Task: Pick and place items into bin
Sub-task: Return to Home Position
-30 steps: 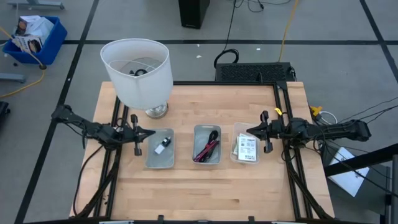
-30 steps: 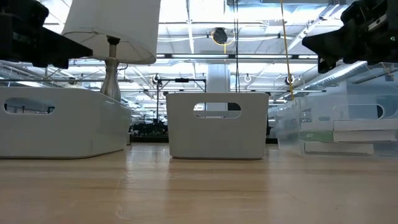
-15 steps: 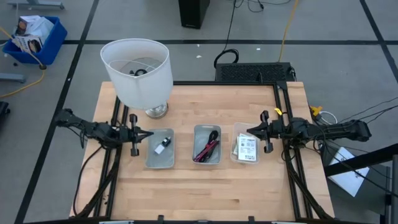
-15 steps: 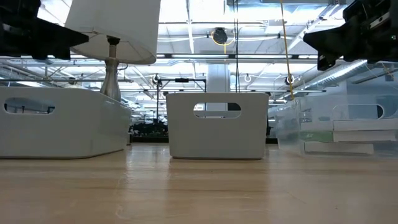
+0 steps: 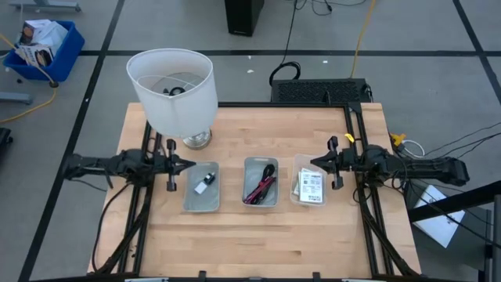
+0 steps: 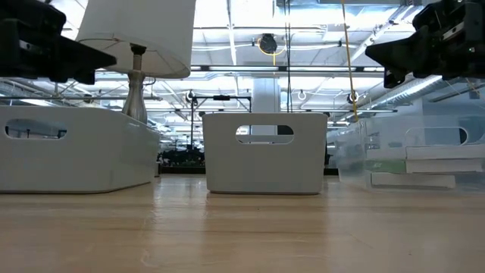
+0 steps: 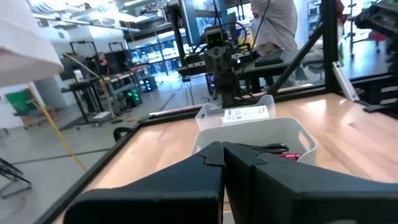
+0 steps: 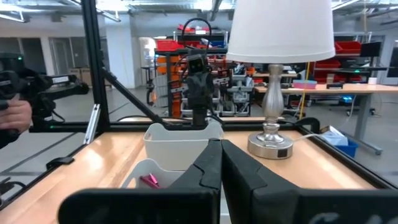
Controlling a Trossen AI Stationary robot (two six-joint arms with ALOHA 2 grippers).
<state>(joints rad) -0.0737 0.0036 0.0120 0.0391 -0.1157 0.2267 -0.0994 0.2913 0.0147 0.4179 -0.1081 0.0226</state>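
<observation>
Three bins stand in a row. The grey left bin [image 5: 188, 205] holds a tiny white plug [image 5: 202, 188] and a tiny black piece [image 5: 210, 177]. A black and a red-magenta cable [image 5: 261, 186] lie in the grey middle bin [image 5: 261, 160]. White packets [image 5: 310, 186] lie flat in the clear right bin [image 5: 297, 161]. My left gripper [image 5: 190, 165] is shut and level, and hangs by the left bin's far left corner. My right gripper [image 5: 312, 164] is shut and level, and hangs over the clear bin's far right edge. Both point at each other and hold nothing.
A big white lampshade lamp [image 5: 172, 90] stands on its metal foot [image 5: 196, 141] at the far left, just behind my left gripper. Bare wood lies along the near half of the table [image 5: 258, 243]. A person [image 7: 273, 25] stands beyond the table's right side.
My left arm has stretched out straighter, its elbow swinging toward the near edge, while its shut gripper has stayed by the left bin's far left corner. The bins and what lies in them have kept still.
</observation>
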